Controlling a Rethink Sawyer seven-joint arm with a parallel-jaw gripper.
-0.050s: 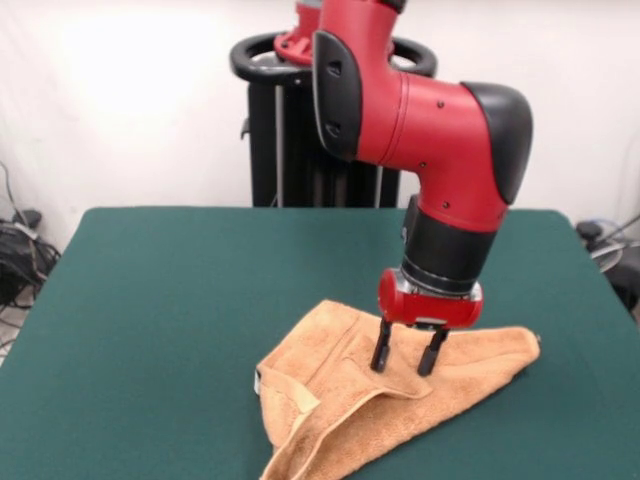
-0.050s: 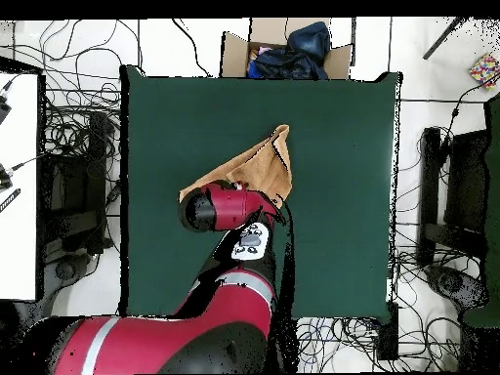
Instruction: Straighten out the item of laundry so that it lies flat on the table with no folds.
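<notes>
Towel position: the towel [image 1: 385, 390] lies nearest the camera, on the front part of the green surface [image 1: 150, 300], with its lowest corner reaching the front edge of the front view.
Towel look: orange-tan terry cloth, folded over itself into a rough triangle; a thick folded hem runs along the near side and a small white tag [image 1: 258, 380] sits at its left corner.
Towel handling: I judge it light, soft and limp, not slippery, not fragile; it should follow a pull easily.
Where to hold: best at a free corner or the edge of the upper layer.
Claw: the claw [image 1: 407, 352] stands directly over the towel's middle, fingers apart and empty, tips on the cloth or just above it.
Arm: behind the towel, the red arm [image 1: 420, 120] comes down from above.
</notes>
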